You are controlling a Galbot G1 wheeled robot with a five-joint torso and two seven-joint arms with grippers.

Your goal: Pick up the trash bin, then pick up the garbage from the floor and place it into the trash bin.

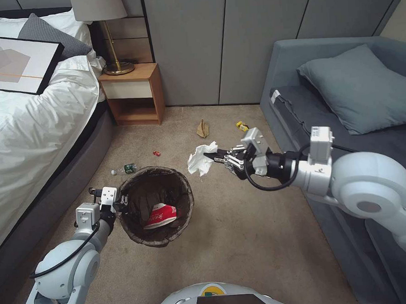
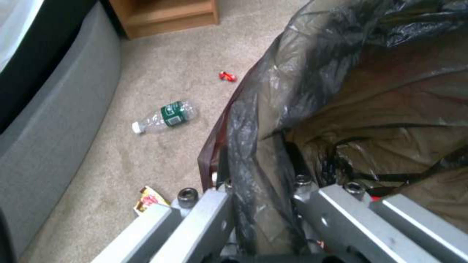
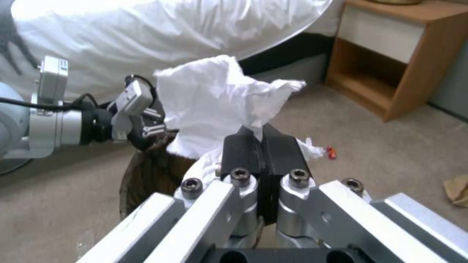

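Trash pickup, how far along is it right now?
Done: the left gripper holds the trash bin by its rim, with a red wrapper inside. In hand: the right gripper pinches a tissue near the bin. Left on the floor: a bottle, brown paper, small wrappers.

You see white tissue (image 1: 200,158), a dark brown bag (image 1: 155,187), a red-and-white wrapper (image 1: 161,216), and a green-labelled clear bottle (image 2: 166,116) on tan carpet (image 1: 244,232).
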